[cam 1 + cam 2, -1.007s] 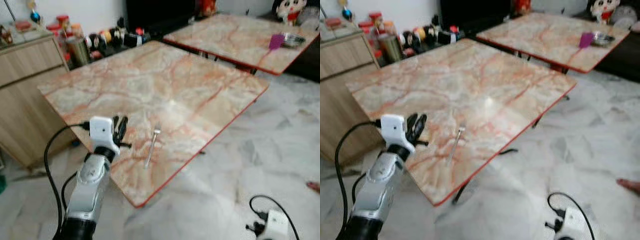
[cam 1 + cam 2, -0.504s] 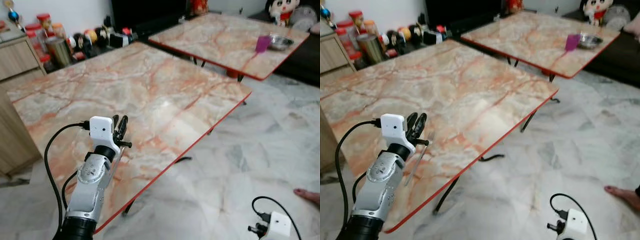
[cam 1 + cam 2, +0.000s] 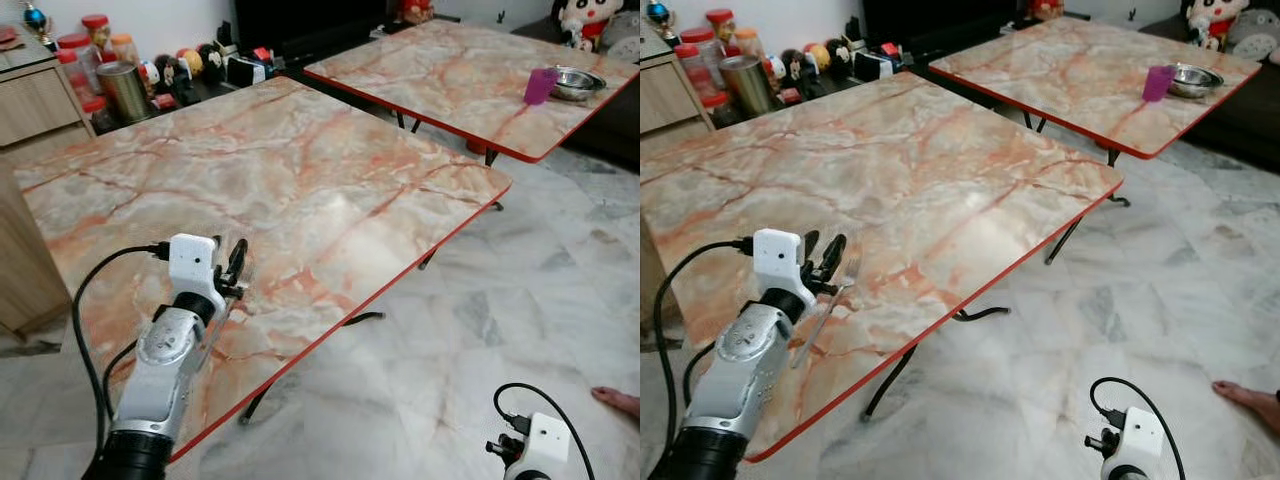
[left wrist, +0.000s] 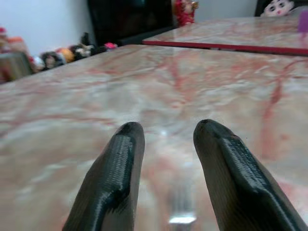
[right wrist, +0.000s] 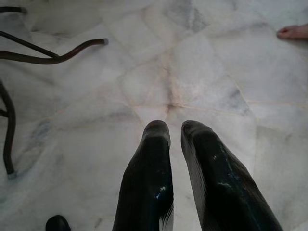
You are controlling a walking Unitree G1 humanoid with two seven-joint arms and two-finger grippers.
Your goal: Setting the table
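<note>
Before me stands a marble-patterned surface (image 3: 300, 170) edged in red, a second one (image 3: 470, 70) behind it. Pale marble floor tiles (image 3: 500, 330) spread below; a wooden cabinet (image 3: 40, 100) stands at my left.

I see even, bright indoor light in the head views, sharp enough, with a pale glare patch on the near marble table (image 3: 340, 210). Left wrist view is partly soft: black fingers (image 4: 115, 178) fairly sharp, background hazy. Right wrist view is dimmer, floor (image 5: 192, 62) slightly soft, with faint shadows.
</note>
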